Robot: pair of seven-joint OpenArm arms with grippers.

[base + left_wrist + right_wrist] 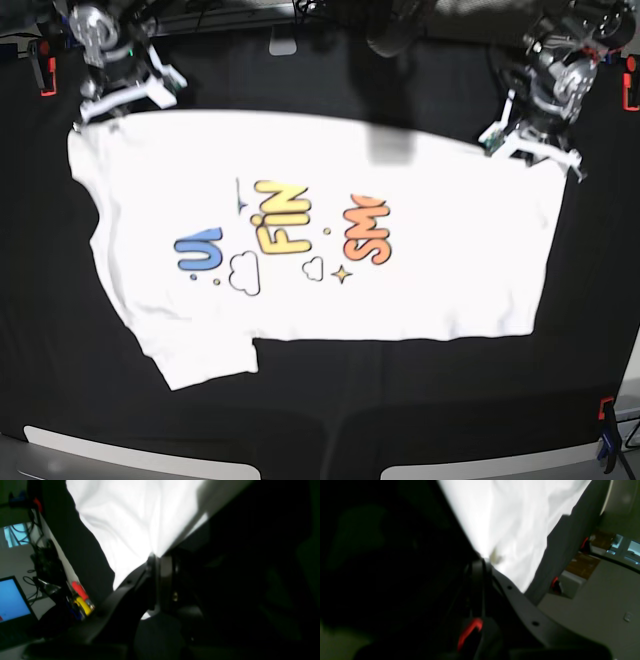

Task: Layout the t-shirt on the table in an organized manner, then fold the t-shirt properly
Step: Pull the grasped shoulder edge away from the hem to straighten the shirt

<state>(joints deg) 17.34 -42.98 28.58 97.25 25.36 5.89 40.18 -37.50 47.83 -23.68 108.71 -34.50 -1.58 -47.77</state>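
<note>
The white t-shirt (440,280) is spread print-up over the black table (400,400), its far edge held up by both grippers, with one sleeve at the front left. My left gripper (531,148) is at the shirt's far right corner. In the left wrist view it (153,555) is shut on the t-shirt (135,517), with the cloth fanning out from the jaws. My right gripper (118,100) is at the far left corner. In the right wrist view it (483,559) is shut on the t-shirt (517,517).
Red clamps (45,76) (631,92) (605,412) sit at the table edges. Beyond the table edge, the left wrist view shows a laptop screen (12,600) and red and yellow tools (81,597). The right wrist view shows a red clamp (555,583) and the floor.
</note>
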